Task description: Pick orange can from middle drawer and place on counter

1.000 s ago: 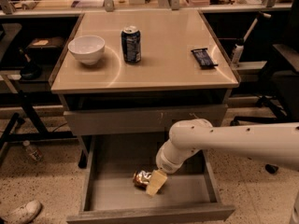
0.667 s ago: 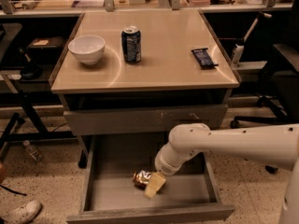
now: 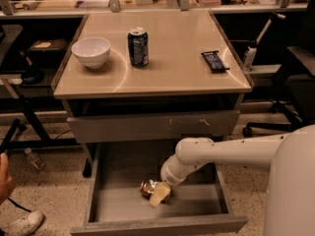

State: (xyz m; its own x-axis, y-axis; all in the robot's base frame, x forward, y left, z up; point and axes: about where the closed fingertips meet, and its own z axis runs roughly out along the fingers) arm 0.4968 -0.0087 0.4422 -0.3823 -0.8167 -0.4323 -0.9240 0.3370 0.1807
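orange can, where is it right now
In the camera view, low and centre: the orange can lies on the floor of the open middle drawer, with the tool right at it.

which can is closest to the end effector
The orange can in the open middle drawer, right at the end effector; the dark blue can stands up on the counter, well away.

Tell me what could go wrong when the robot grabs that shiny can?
The hand sits low in the middle drawer, right at the orange can; the small shiny can might slip or get pushed away. Coming up, the arm could bump the scratched drawer front just above. On the counter, it might knock the blue can.
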